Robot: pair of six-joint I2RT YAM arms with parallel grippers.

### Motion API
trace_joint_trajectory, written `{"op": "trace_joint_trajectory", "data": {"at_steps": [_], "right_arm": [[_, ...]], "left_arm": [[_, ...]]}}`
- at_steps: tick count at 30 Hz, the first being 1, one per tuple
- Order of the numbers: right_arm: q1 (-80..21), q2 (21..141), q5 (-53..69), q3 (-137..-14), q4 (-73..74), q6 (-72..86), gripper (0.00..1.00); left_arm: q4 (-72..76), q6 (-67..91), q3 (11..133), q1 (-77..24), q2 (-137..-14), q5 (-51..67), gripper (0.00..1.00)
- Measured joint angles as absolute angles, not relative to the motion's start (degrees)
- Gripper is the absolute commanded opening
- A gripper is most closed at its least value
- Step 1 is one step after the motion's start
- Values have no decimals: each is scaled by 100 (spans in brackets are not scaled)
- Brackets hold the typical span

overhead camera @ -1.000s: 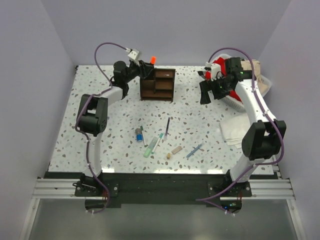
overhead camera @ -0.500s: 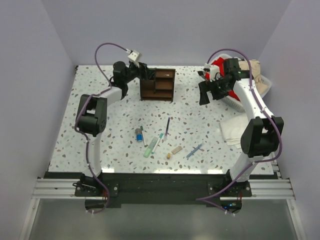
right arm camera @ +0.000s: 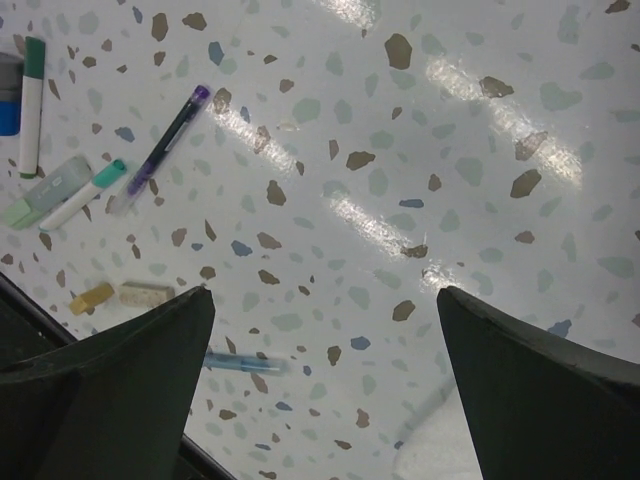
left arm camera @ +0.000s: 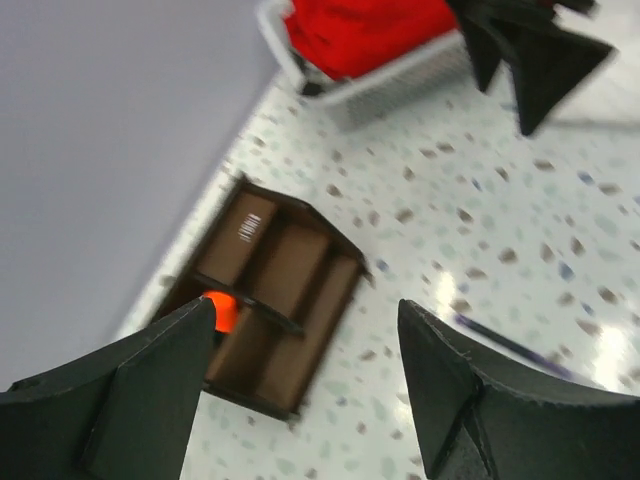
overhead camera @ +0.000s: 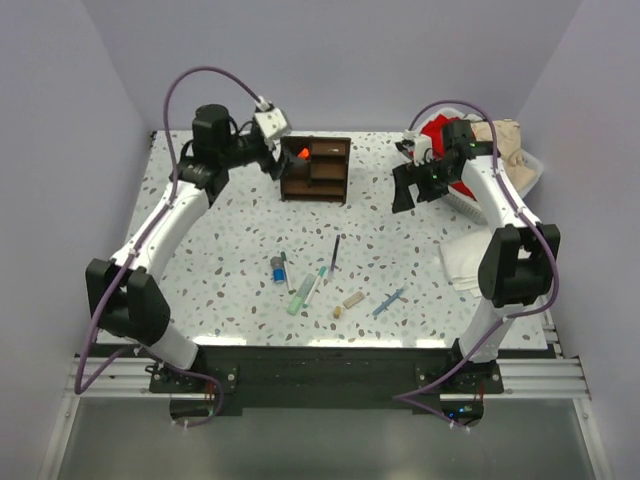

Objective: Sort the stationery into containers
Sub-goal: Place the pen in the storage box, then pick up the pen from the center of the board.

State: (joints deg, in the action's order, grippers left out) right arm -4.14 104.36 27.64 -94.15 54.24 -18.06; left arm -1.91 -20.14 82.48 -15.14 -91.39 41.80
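Counting one dark wooden organiser (overhead camera: 318,170) sitting far-middle on the tabletop (overhead camera: 200,250), holding one orange-capped marker (overhead camera: 300,153) in its left compartment, cap showing on top. Also counting eight loose pieces lying near-middle: five pens and markers, one blue-grey cylinder (overhead camera: 277,269), two tan bits (overhead camera: 353,299). Seeing the dark blue pen (overhead camera: 334,252) running roughly near-to-far, with the light blue pen (overhead camera: 388,302) and teal-tipped marker (overhead camera: 317,283) both slanting near-left to far-right. Finding the left arm stretching far, elbow bent, putting the left hand (left arm camera: 305,303) just left of the organiser, spread wide and holding nothing. Finding the right arm reaching far too, hanging the right hand (right arm camera: 320,290) over bare tabletop between organiser and basket (overhead camera: 535,165), also gaping wide, gripping nothing.
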Motion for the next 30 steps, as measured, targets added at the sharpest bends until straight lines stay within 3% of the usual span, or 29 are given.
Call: {"op": "trace_joint_trajectory", "data": {"at_steps": [6, 11, 15, 19, 24, 30], "right_arm": [[-532, 10648, 3004, -9303, 4965, -1879, 99], [-1291, 10265, 3011, -8549, 4757, -2987, 98], [-2506, 9870, 3173, -8066, 5113, -4294, 97], [-3214, 9821, 3374, -8093, 5229, -5229, 91], [-3944, 10215, 3256, -8530, 5251, -6108, 81], [-5024, 11004, 3083, -9126, 5374, -6713, 70]], "left_arm": [[-3083, -3133, 7992, -2296, -9649, 3573, 71], [-4250, -3260, 7397, -2434, -10055, 3022, 71], [-4136, -2882, 7172, -1964, -9725, 2902, 76], [-3459, -2119, 7159, -626, -9258, 2657, 79], [-2639, -1033, 6930, 930, -8761, 2279, 79], [-2281, -427, 6366, 1627, -8088, 2263, 79]]}}
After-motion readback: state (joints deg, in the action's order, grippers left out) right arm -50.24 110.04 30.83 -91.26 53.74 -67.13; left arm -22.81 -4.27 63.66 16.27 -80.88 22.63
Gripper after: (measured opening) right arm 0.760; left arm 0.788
